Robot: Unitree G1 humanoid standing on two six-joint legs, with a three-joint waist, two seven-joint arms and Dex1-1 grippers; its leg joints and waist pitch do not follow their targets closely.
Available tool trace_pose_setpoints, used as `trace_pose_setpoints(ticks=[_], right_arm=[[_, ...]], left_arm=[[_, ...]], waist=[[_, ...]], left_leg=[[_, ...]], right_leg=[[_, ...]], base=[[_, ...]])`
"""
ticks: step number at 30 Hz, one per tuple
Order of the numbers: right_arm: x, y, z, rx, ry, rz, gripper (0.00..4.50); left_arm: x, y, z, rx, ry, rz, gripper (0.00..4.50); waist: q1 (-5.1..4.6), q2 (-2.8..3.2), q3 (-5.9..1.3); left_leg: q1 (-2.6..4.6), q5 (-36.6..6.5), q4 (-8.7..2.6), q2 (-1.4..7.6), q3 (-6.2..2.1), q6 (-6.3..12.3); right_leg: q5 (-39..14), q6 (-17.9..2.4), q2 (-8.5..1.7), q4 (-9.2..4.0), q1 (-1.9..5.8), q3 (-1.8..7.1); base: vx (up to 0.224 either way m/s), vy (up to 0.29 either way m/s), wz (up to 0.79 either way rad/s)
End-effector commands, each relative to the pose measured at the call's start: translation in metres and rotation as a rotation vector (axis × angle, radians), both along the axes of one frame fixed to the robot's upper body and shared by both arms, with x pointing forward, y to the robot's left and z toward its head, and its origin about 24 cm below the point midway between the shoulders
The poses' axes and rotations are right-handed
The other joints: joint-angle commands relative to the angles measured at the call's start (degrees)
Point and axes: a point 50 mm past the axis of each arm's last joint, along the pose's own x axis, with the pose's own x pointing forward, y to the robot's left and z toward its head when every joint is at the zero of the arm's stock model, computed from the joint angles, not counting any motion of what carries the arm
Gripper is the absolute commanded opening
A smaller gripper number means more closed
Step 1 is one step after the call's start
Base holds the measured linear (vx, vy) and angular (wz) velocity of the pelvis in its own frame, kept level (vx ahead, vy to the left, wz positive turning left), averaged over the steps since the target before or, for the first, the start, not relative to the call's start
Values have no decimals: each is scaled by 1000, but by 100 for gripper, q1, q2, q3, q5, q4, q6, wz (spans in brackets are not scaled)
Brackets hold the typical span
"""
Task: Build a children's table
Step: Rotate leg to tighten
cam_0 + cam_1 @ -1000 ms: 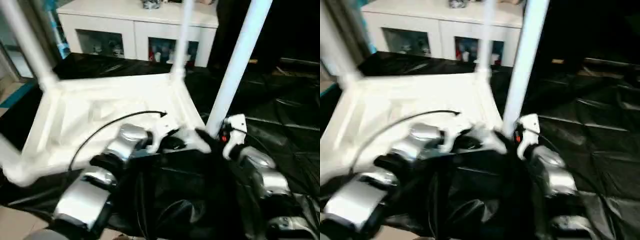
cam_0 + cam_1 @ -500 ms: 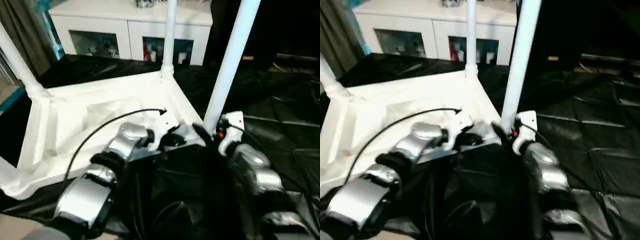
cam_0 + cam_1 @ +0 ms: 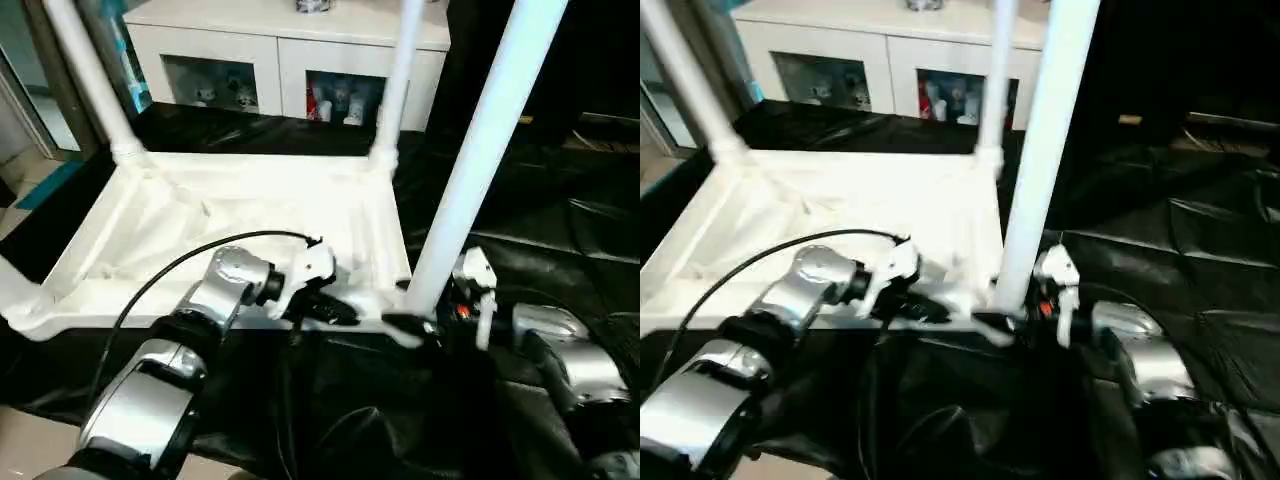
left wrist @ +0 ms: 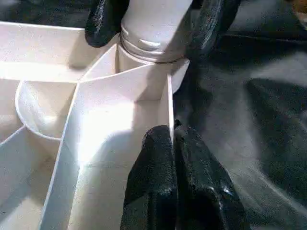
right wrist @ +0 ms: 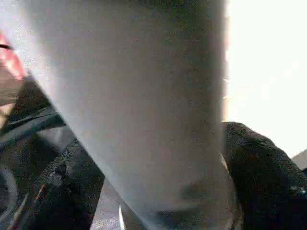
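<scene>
Right gripper (image 3: pixel 415 325) fingers spread wider, straddling upright leg (image 3: pixel 480 150); left gripper (image 4: pixel 173 143) fingers pinch table (image 3: pixel 250 215) rim.

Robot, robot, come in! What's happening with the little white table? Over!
Left gripper shut on table rim. Right gripper fingers around near leg. Nothing in the way.

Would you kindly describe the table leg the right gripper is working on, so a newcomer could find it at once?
On the black-covered work table the white children's table lies upside down, legs pointing up. The leg stands in the near corner socket on the robot's right. Unlike the others, it has the right gripper straddling its base.
</scene>
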Motion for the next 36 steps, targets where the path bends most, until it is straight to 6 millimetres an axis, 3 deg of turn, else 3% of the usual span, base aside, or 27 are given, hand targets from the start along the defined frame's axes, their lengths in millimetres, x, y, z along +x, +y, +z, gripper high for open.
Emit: trace_pose_setpoints(ticks=[1, 7, 13, 17, 18, 20, 21, 24, 27, 28, 30, 31, 36], right_arm=[[-2, 0, 2, 2, 12, 26, 340], [-7, 5, 2, 36, 56, 74, 296], [-11, 12, -4, 55, 80, 53, 276], [6, 18, -21, 3, 35, -239, 274], [11, 18, -25, -11, 33, -319, 274], [17, 19, -33, -25, 45, -447, 268], [21, 22, -39, -23, 71, -555, 265], [26, 27, -44, -16, 98, -682, 263], [31, 36, -50, -52, 112, -774, 263], [33, 46, -49, -57, 98, -765, 263], [34, 56, -45, -29, 69, -716, 263], [34, 59, -43, -14, 56, -691, 318], [35, 59, -33, 12, -16, -582, 360]], left_arm=[[-3, -4, 2, -16, 14, -51, 0], [-5, -2, 2, -17, 27, -61, 0], [-4, -7, 1, -23, -2, -23, 0], [13, -17, 1, -8, -104, 197, 0], [16, -19, 2, -10, -117, 241, 0], [22, -26, 3, -3, -142, 316, 0], [25, -34, 4, -3, -156, 379, 0], [27, -47, 4, -16, -156, 437, 0], [25, -62, 4, -28, -164, 451, 0], [23, -70, 4, -39, -167, 433, 0], [21, -75, 5, -54, -165, 402, 0], [20, -77, 5, -57, -164, 386, 0], [15, -73, 2, -49, -154, 309, 0]], waist=[[-4, -37, -316], [7, -54, -337], [22, -75, -323], [-33, -67, -288], [-67, -73, -283], [-116, -67, -276], [-142, -29, -275], [-195, -49, -282], [-204, -21, -287], [-207, 5, -292], [-214, -20, -293], [-212, -3, -295], [-229, -9, -309]], left_leg=[[101, -1071, -429, 422, -164, 413], [97, -828, -405, 417, -160, 476], [93, -875, -406, 416, -157, 466], [126, -1270, -450, 403, -174, 198], [128, -1447, -469, 379, -199, 32], [134, -1497, -485, 377, -205, -41], [124, -1516, -500, 377, -225, -65], [125, -1554, -499, 366, -210, -60], [131, -1555, -487, 344, -201, -27], [118, -1527, -482, 337, -205, -4], [102, -1497, -476, 333, -200, 66], [100, -1474, -479, 335, -205, 87], [88, -1391, -476, 350, -201, 246]], right_leg=[[-639, -1575, -443, -356, 226, 263], [-283, -1635, -444, -311, 233, 254], [-544, -1560, -453, -340, 228, 260], [-1208, -1426, -473, -419, 167, 268], [-1733, -1268, -488, -472, 181, 270], [-1820, -1187, -471, -493, 158, 281], [-1809, -1155, -462, -492, 176, 272], [-1590, -1180, -443, -486, 164, 284], [-1538, -1170, -433, -509, 163, 284], [-1514, -1166, -438, -501, 170, 283], [-1470, -1140, -438, -508, 186, 281], [-1441, -1140, -436, -502, 189, 279], [-1276, -1195, -429, -484, 200, 276]], base=[[0, 0, 0], [0, 0, 0], [0, 0, 0], [0, 0, 0], [0, 0, 0], [0, 0, 0], [0, 0, 0], [0, 0, 0], [0, 0, 0], [0, 0, 0], [0, 0, 0], [0, 0, 0], [0, 0, 0]])
